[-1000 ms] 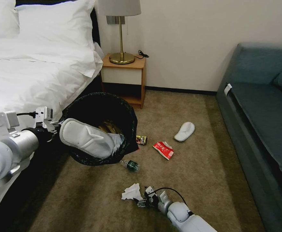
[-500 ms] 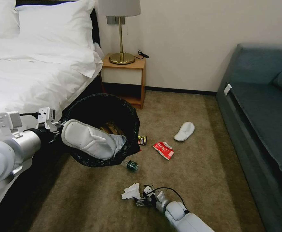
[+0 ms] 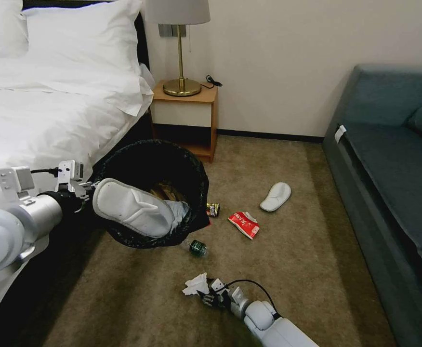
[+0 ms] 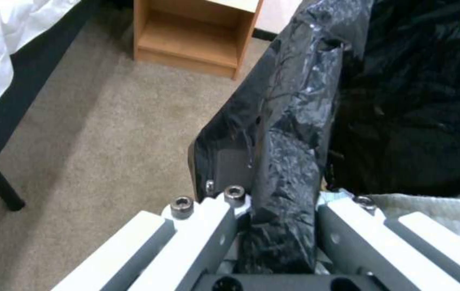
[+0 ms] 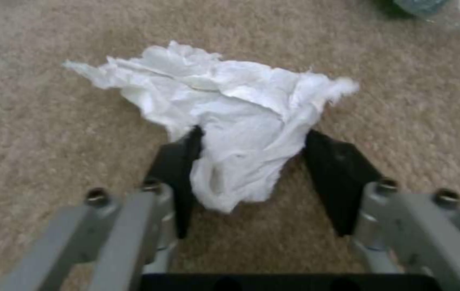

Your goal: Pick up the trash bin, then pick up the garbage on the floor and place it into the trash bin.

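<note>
My right gripper (image 5: 251,169) is low on the floor (image 3: 293,270), at the lower middle of the head view, with its fingers apart on both sides of the tissue (image 5: 224,117). The tissue is thin and loose, so I may pinch only one fold and it can tear or slip out. My left gripper (image 4: 278,226) is clamped on the rim of the bin (image 3: 172,159), at the centre left. A slipper (image 3: 131,207) lies across the bin mouth; it can block the tissue or fall out.
</note>
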